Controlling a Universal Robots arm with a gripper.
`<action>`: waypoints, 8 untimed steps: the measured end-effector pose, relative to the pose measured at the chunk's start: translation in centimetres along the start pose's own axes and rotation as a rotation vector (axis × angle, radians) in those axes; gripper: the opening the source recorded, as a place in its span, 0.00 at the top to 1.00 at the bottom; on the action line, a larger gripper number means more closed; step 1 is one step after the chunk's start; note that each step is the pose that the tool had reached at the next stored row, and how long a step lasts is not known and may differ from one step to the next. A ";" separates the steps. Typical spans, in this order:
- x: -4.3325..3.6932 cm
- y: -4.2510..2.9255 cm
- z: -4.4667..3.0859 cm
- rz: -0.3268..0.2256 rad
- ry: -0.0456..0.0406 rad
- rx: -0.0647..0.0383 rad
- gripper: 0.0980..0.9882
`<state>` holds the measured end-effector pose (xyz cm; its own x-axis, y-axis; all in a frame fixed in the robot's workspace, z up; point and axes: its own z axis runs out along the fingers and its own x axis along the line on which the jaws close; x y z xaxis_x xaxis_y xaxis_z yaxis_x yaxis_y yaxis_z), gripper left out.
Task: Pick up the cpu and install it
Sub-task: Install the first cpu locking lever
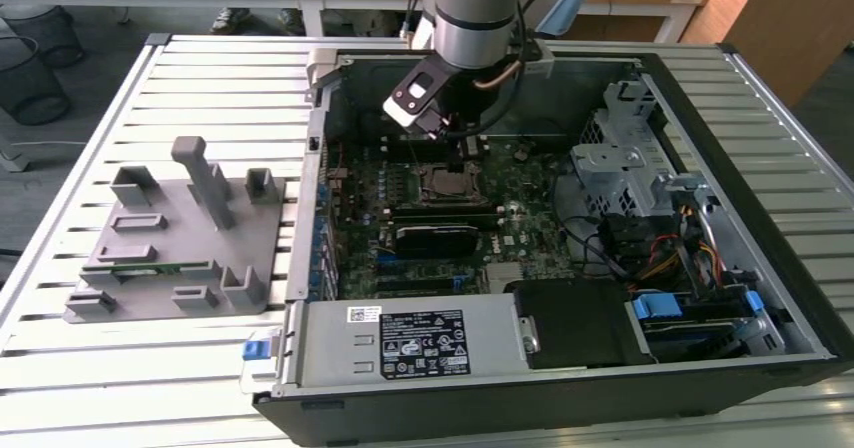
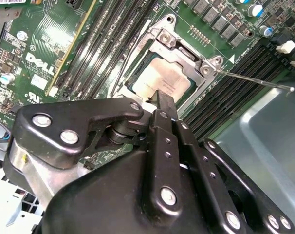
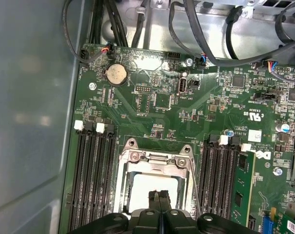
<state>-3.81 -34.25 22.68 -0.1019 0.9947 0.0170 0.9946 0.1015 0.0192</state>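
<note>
Silvery-grey, the cpu [image 2: 162, 80] is lying flat inside the socket [image 2: 186, 51], so I judge seating is under way. I am hovering my gripper [image 2: 165, 97] over its edge, fingers pressed together, empty (contact unclear); any push is calling for level, gentle pressure.

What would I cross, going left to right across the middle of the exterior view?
Grey fixture tray → motherboard socket with the cpu lying in it → metal drive cage → blue clip by the case's right wall.
</note>
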 end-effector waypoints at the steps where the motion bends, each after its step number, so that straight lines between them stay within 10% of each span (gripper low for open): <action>1: 0.00 0.00 -0.03 0.000 0.0000 0.000 0.99; 8: 0.00 0.00 -0.17 0.000 0.0000 0.000 0.99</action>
<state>-3.81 -34.25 22.85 -0.1018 0.9947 0.0170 0.9947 0.1015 0.0192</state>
